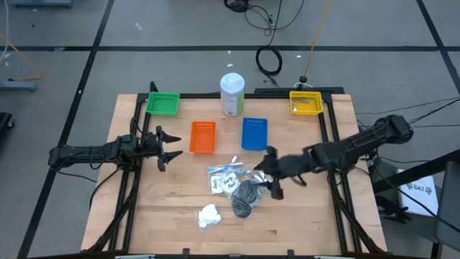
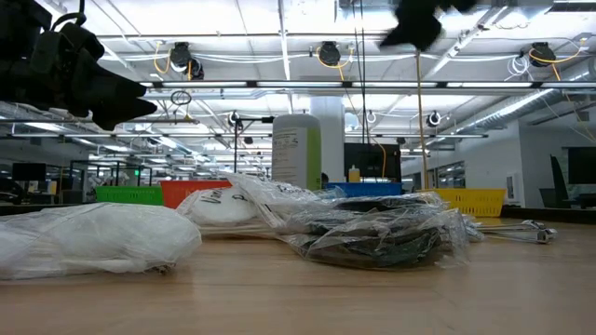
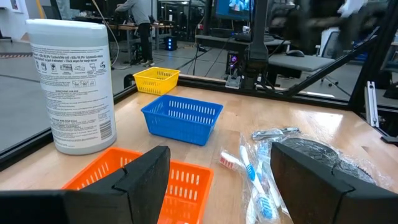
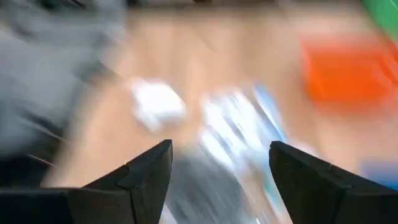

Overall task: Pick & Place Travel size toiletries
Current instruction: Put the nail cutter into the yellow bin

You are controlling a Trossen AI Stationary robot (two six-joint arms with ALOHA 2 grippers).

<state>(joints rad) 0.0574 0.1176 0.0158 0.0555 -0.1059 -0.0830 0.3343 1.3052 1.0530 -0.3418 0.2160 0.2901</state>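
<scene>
We see the right hand [image 1: 272, 175] open and empty beside the toiletries [image 1: 233, 185] heaped mid-worktop [image 1: 302, 216]. These look light, soft and crinkly-slick; we judge pinching a sachet's bunched film best.

We see a table [image 1: 302, 216] of pale wood, matt and smooth, its grain running in planks, edged by a black metal frame [image 1: 332, 129]; the orange tray [image 1: 203, 137], blue tray [image 1: 254, 134], green tray [image 1: 163, 104] and yellow tray [image 1: 305, 103] look like hard plastic moulded in an open mesh; the tall bottle [image 1: 231, 94] is smooth white plastic with a printed paper-like label; the sachets [image 1: 224, 178] are thin clear film, crinkled and glossy; the dark puffs [image 1: 246, 197] look like soft netting; the white wad [image 1: 208, 215] is fluffy; both arms' fingers [image 3: 146, 180] are matt dark plastic.
</scene>
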